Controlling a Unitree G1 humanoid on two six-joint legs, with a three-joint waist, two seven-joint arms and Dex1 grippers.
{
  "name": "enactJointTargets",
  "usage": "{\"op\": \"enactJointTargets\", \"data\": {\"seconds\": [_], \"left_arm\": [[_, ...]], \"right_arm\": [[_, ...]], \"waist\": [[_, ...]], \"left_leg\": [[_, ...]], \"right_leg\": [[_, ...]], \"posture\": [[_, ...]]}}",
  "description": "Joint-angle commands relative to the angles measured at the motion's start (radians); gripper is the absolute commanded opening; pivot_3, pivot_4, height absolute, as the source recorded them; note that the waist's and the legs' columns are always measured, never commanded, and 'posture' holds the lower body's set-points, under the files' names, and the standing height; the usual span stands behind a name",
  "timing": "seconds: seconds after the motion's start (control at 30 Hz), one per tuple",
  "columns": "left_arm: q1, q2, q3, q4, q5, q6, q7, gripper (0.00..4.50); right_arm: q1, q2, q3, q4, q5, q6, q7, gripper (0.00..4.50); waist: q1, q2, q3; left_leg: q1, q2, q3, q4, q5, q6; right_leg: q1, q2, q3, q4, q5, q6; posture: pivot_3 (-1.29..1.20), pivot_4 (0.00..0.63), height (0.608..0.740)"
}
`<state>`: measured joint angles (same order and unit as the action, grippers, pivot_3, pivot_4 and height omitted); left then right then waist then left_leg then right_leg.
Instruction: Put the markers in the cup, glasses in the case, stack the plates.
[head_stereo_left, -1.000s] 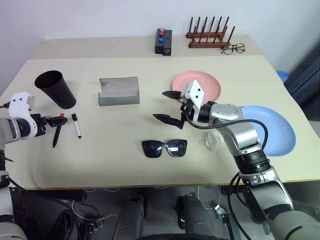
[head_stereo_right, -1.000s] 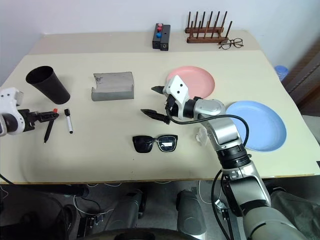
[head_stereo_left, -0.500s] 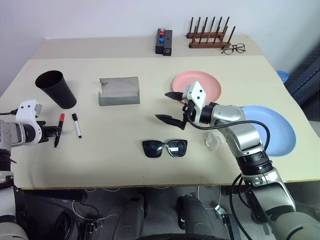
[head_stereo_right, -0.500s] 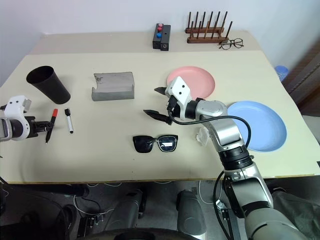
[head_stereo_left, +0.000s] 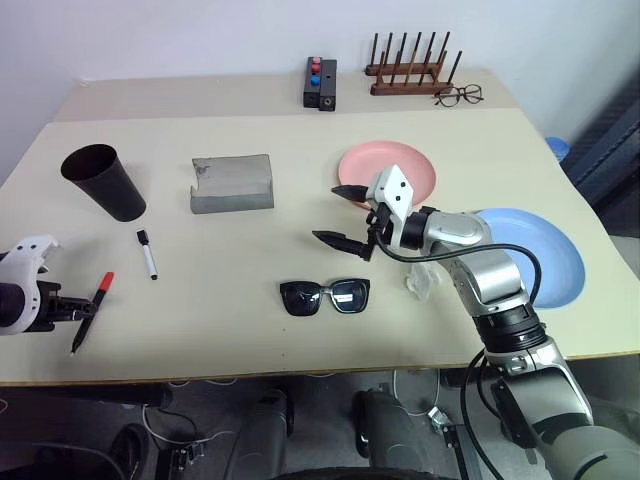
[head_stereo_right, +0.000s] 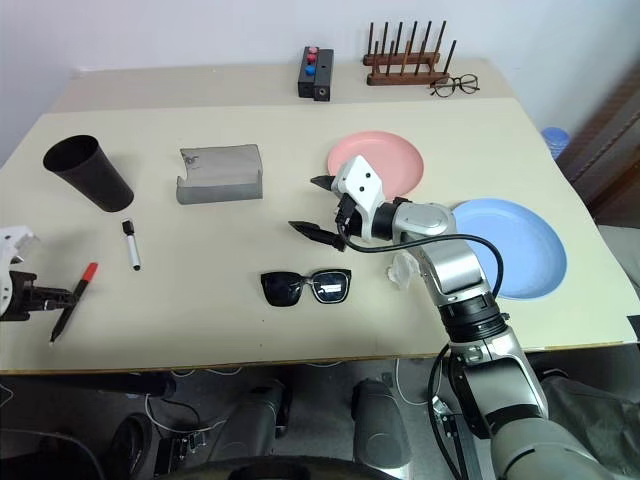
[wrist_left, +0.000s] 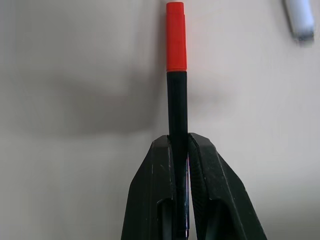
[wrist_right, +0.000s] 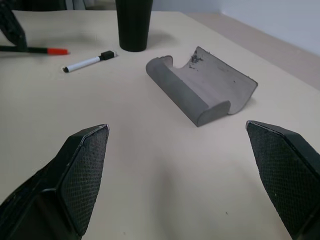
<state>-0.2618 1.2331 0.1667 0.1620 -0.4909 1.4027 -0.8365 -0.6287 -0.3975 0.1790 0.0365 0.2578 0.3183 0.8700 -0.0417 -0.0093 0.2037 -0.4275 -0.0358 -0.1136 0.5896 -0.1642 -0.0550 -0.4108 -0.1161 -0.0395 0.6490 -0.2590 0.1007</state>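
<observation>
Left gripper (wrist_left: 179, 150) is clamped on the red-capped marker (head_stereo_left: 88, 312), cap end angled up, near the front-left edge of the worktop (head_stereo_left: 220, 330). Right gripper (head_stereo_left: 343, 215) is wide open, holding nothing, hovering mid-worktop above the sunglasses (head_stereo_left: 325, 296). I see the white marker (head_stereo_left: 147, 253) lying flat just past the left gripper, black cup (head_stereo_left: 103, 182) beyond it, grey case (head_stereo_left: 232, 183) mid-left. Blue plate (head_stereo_left: 545, 255) is at right, pink plate (head_stereo_left: 385, 166) behind the right gripper. Far edge: wooden rack (head_stereo_left: 411, 73), wire spectacles (head_stereo_left: 458, 96), wall behind.
</observation>
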Motion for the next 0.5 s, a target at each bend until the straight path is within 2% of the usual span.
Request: {"op": "enactJointTargets", "data": {"seconds": [0.03, 0.17, 0.3, 0.33, 0.5], "left_arm": [[0.031, -0.003, 0.05, -0.041, -0.001, -0.015, 0.016, 0.43], [0.026, -0.036, 0.078, -0.032, 0.017, -0.028, 0.065, 2.07], [-0.009, -0.045, 0.08, -0.026, 0.024, -0.033, 0.089, 4.22], [-0.012, -0.043, 0.077, -0.028, 0.022, -0.033, 0.09, 4.48], [-0.096, -0.006, 0.041, -0.003, -0.004, 0.042, 0.061, 4.48]], "right_arm": [[-0.002, 0.006, -0.013, -0.039, 0.005, -0.019, 0.0, 4.5], [-0.003, 0.003, -0.014, -0.042, 0.005, -0.016, 0.002, 4.5], [0.001, 0.002, -0.014, -0.051, 0.009, -0.01, 0.002, 4.5], [0.002, 0.002, -0.014, -0.054, 0.009, -0.008, 0.002, 4.5], [0.011, 0.007, -0.014, -0.067, 0.014, 0.001, -0.003, 4.5]], "waist": [[0.0, 0.0, 0.0], [0.001, 0.0, 0.0], [0.0, 0.0, 0.0], [0.0, 0.0, 0.0], [0.0, 0.0, 0.0]], "left_leg": [[0.0, 0.0, 0.0, 0.0, 0.0, 0.0], [0.0, 0.0, 0.0, 0.0, 0.0, 0.0], [0.0, 0.0, 0.0, 0.0, 0.0, 0.0], [0.0, 0.0, 0.0, 0.0, 0.0, 0.0], [0.0, 0.0, 0.0, 0.0, 0.0, 0.0]], "right_leg": [[0.0, 0.0, 0.0, 0.0, 0.0, 0.0], [0.0, -0.001, 0.0, -0.001, 0.0, 0.0], [0.0, 0.0, 0.0, 0.0, 0.0, 0.0], [0.0, 0.0, 0.0, 0.0, 0.001, 0.002], [0.0, 0.0, 0.0, 0.0, 0.002, 0.003]], "posture": [[0.0, 0.15, 0.74], [0.0, 0.15, 0.74], [0.0, 0.15, 0.74], [0.0, 0.15, 0.74], [0.0, 0.15, 0.74]]}}
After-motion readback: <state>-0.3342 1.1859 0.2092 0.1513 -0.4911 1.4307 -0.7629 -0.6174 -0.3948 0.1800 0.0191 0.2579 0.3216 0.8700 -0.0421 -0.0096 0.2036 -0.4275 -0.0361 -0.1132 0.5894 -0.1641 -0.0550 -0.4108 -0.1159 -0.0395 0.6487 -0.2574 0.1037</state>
